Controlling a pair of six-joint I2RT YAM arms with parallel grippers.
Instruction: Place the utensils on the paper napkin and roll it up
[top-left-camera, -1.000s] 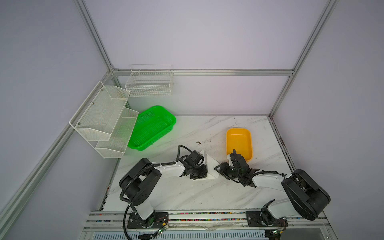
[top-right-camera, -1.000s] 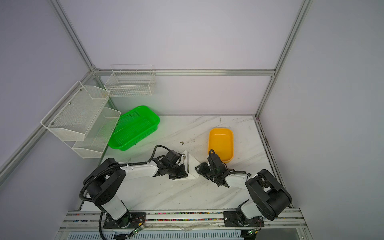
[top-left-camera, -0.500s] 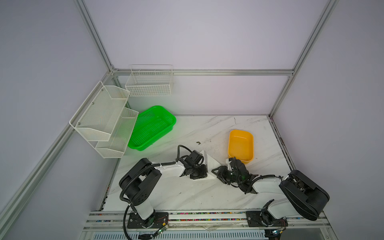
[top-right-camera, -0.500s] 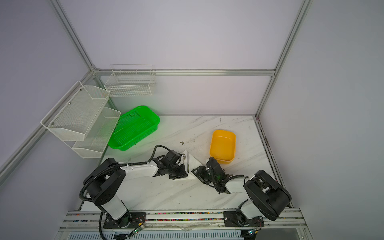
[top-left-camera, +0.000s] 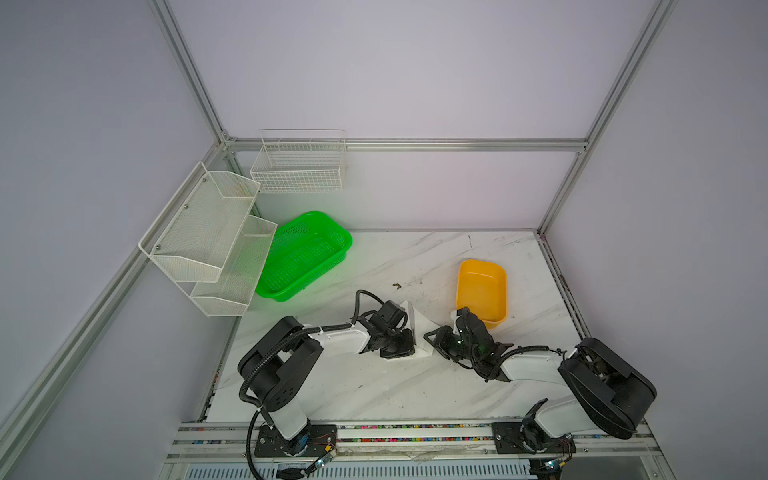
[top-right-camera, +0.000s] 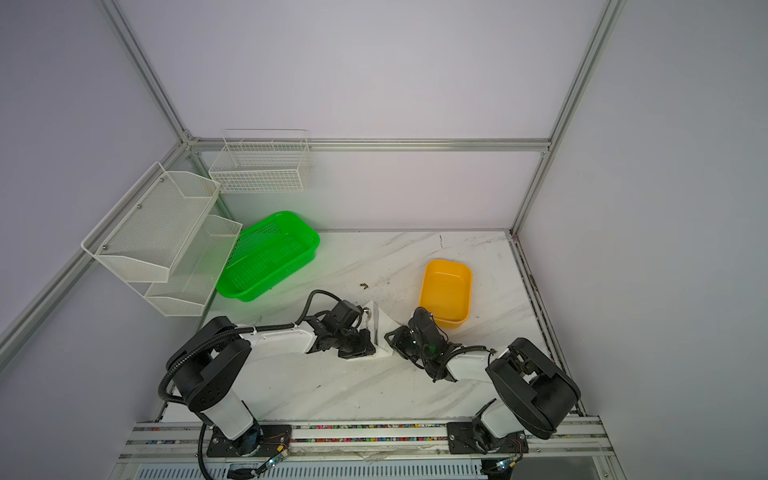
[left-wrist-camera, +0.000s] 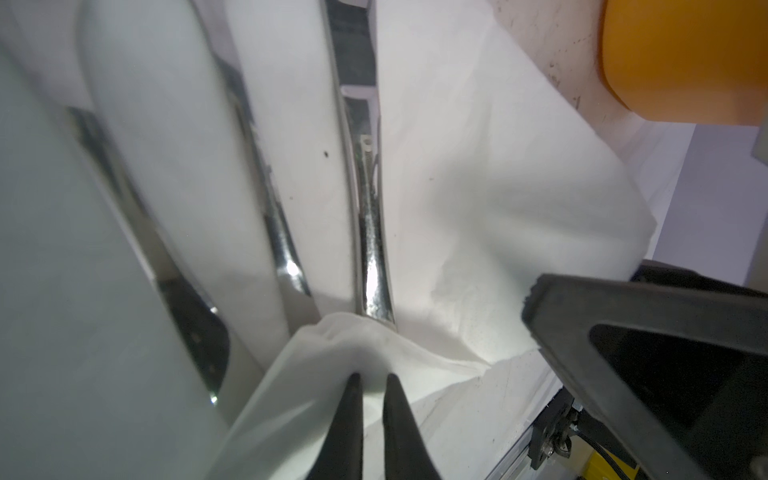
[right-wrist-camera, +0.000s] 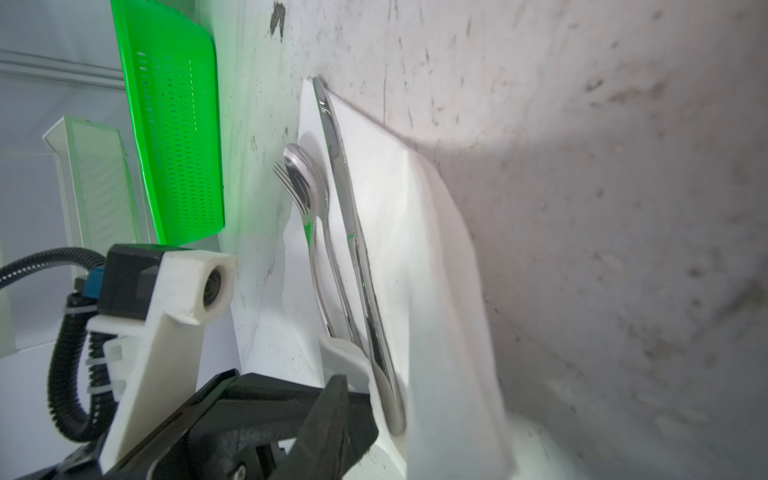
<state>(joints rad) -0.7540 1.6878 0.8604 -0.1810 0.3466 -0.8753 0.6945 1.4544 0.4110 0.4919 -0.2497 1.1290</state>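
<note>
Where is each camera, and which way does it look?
Both top views: high above the arms' bases, looking down on the table; left arm and right arm show.
Left wrist: on the left arm, facing utensils on the paper napkin; left gripper shows.
Right wrist: on the right arm, facing the utensils; the left arm's camera mount shows.
Shared: both wrist views see napkin and utensils.

In a top view the utensils are mostly buried behind the left arm, with just a tiny glint poking out. In the left wrist view their handles are smeary and run off the edge, and the near ends vanish under a fold of the paper napkin. The yellow tub is cropped at the corner. As for the right claw, it's too small to tell how wide it stands.
</note>
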